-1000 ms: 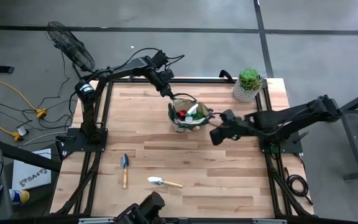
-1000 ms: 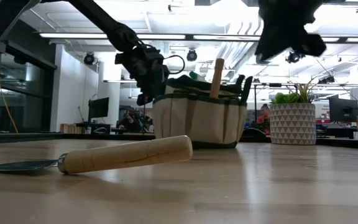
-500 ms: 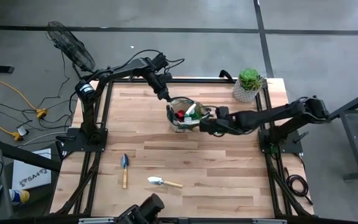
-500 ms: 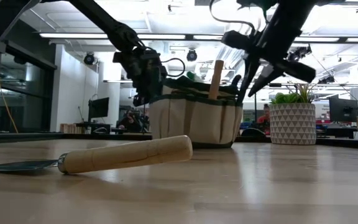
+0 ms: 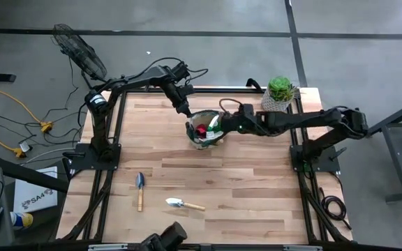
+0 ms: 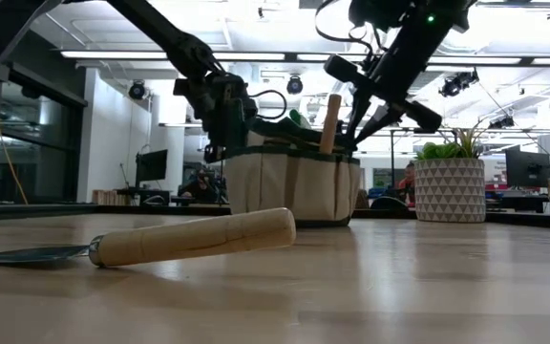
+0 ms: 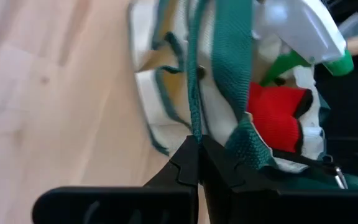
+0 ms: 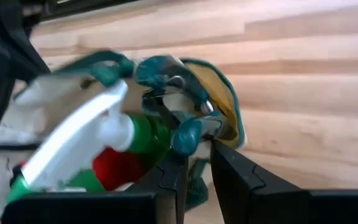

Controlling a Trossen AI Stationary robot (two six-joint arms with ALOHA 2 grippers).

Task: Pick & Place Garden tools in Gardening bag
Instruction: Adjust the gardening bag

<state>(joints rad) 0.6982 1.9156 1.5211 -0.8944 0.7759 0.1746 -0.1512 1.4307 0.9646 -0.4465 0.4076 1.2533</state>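
Observation:
The gardening bag [image 5: 204, 130], tan with green trim, stands upright on the table's far middle. Inside it are a green spray bottle with a white head [image 8: 86, 130], a red item [image 7: 278, 112] and a wooden handle [image 6: 331, 119]. My left gripper [image 5: 185, 110] is at the bag's far-left rim, shut on a green strap. My right gripper [image 5: 222, 125] reaches down over the bag's right rim [image 8: 225, 106], its fingers a narrow gap apart with nothing seen between them. Two wooden-handled trowels [image 5: 139, 189] [image 5: 183, 204] lie flat near the front edge. My left gripper pinches the bag's green webbing strap [image 7: 194, 127] between its two fingertips, just above the rim. The fingers slant down from the table's far-left side. The strap runs straight up from the fingertips; the bag stays on the table. My right gripper's fingertips [image 8: 173, 165] are close to a green loop [image 8: 188, 134] at the rim; I cannot tell whether they touch it.
A succulent in a pale pot [image 5: 278, 96] stands at the far right corner. Bare wood lies between the bag and the two trowels, one of which [image 6: 194, 237] is close to the low camera.
My right gripper has swung from the bag's near-right side toward the far-left, sinking and rolling, and now hangs over the bag's right rim. The bag has shifted slightly toward the table's left. My left gripper has kept its hold on the strap.

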